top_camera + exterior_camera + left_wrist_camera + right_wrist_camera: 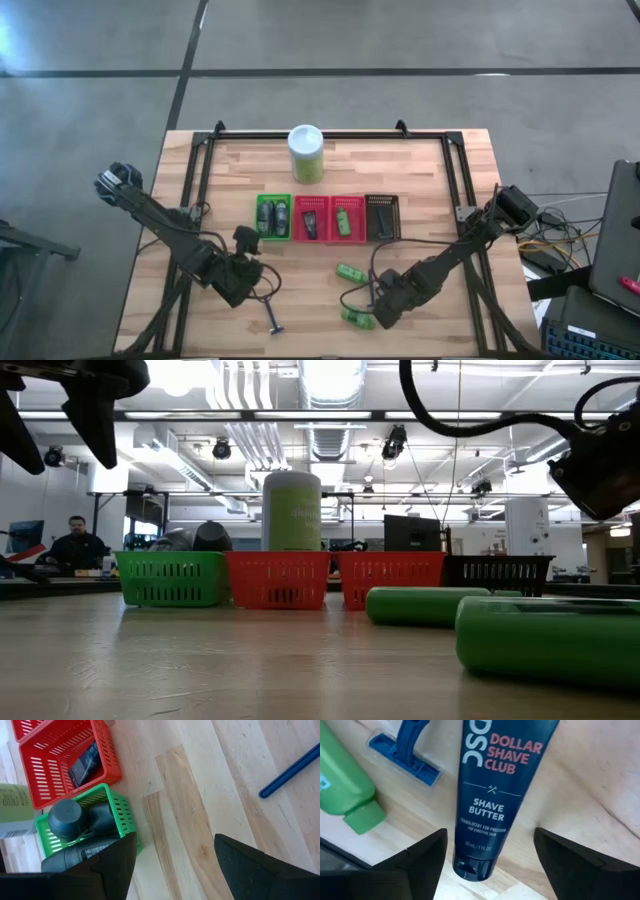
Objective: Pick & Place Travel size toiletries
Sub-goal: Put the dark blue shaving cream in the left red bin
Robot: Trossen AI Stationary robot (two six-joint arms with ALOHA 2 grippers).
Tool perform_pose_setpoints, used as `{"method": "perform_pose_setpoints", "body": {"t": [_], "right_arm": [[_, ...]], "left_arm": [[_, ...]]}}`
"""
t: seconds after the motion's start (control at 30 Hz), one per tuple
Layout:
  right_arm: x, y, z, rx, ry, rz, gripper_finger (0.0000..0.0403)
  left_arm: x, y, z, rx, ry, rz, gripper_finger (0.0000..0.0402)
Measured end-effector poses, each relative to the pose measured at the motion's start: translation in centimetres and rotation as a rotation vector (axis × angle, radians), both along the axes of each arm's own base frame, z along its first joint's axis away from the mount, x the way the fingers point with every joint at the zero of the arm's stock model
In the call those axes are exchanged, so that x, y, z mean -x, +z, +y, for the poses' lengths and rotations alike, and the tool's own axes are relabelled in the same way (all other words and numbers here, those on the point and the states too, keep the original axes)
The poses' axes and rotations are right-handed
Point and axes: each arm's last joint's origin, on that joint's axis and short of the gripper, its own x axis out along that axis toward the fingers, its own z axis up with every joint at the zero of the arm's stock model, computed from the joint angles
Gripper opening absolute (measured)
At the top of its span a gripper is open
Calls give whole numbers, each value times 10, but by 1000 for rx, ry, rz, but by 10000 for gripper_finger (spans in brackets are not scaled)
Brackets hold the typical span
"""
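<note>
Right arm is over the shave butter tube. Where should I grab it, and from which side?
Grip the shave butter tube across its round body just above the cap, coming straight down. It lies flat on the table, lengthwise between the right gripper's open fingers, so they can probably close on its two long sides. The razor and green bottle lie close on one side; keep that finger tight to the tube.

Premises: an industrial-style robotics laboratory or workshop. The pale butcher-block wooden surface (pixel 330 290) with its black metal frame stands on a bare grey concrete floor (pixel 400 40). The low view shows an open ceiling carrying exposed silver ventilation ducts (pixel 245 430) and fluorescent strip lights (pixel 330 378). Loose cables (pixel 545 245) trail beside the surface. A seated person (pixel 76 546) works at a desk in the background, near a monitor (pixel 22 536).
</note>
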Motion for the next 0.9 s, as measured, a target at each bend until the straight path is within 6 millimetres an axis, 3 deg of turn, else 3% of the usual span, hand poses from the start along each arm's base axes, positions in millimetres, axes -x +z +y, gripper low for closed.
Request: {"method": "perform_pose_setpoints", "body": {"t": [0.23,0.9], "right_arm": [[-1,-2,0,26,-54,18,266],[-7,4,7,4,-64,14,125]], "left_arm": [[-1,0,0,-4,5,-7,270],[0,-8,2,-13,15,-4,270]]}}
